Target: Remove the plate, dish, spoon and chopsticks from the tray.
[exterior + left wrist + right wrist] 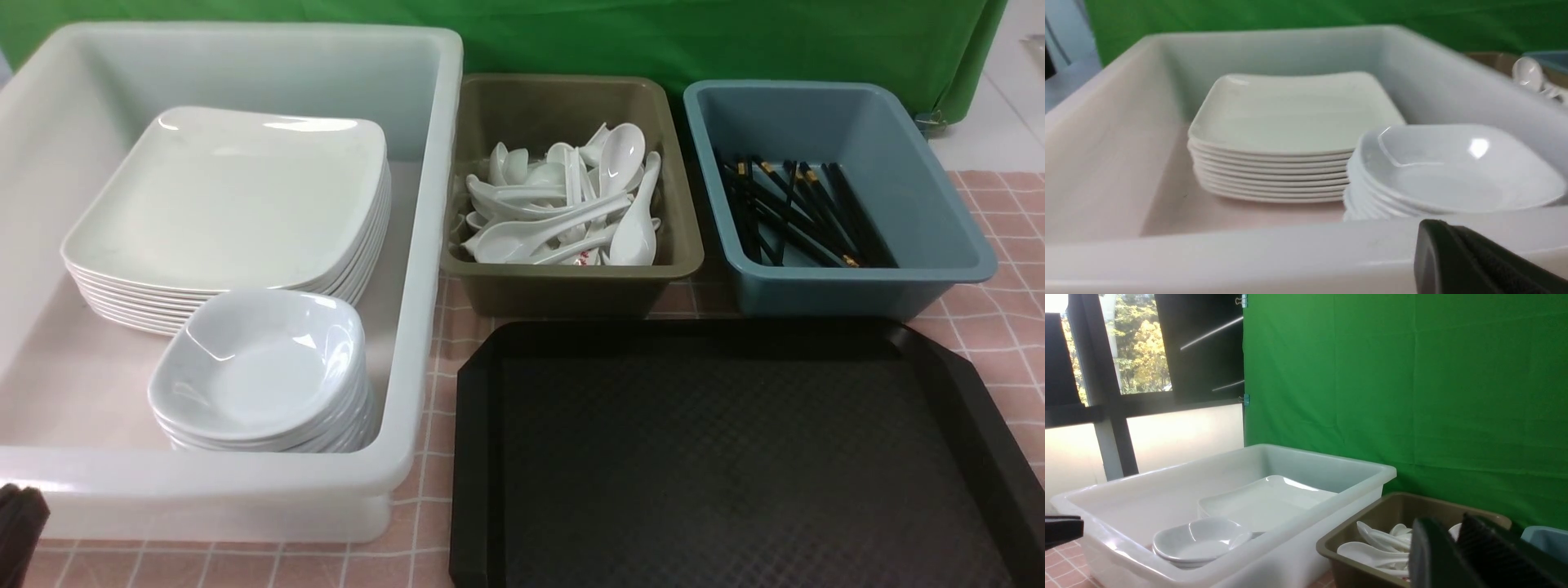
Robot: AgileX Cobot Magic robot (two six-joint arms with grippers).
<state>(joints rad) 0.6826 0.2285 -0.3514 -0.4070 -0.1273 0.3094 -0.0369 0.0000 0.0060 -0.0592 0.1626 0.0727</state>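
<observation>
The black tray (478,457) lies at the front right with nothing on its textured floor. Inside the white tub (424,245), a large square plate (237,196) tops a stack of several. A small dish (261,367) tops another stack in front of it. Spoons (563,220) are piled in the olive bin (571,282). Black chopsticks (800,212) lie in the blue bin (857,286). My left gripper (1433,226) is shut and empty, low outside the tub's near wall. My right gripper (1443,522) is slightly open, empty, raised before the olive bin.
The tub stands left of the tray, and the olive bin and blue bin stand behind the tray, on a pink checked cloth (1004,327). A green backdrop (653,33) closes the far side. The left gripper (20,514) shows at the front view's lower left corner.
</observation>
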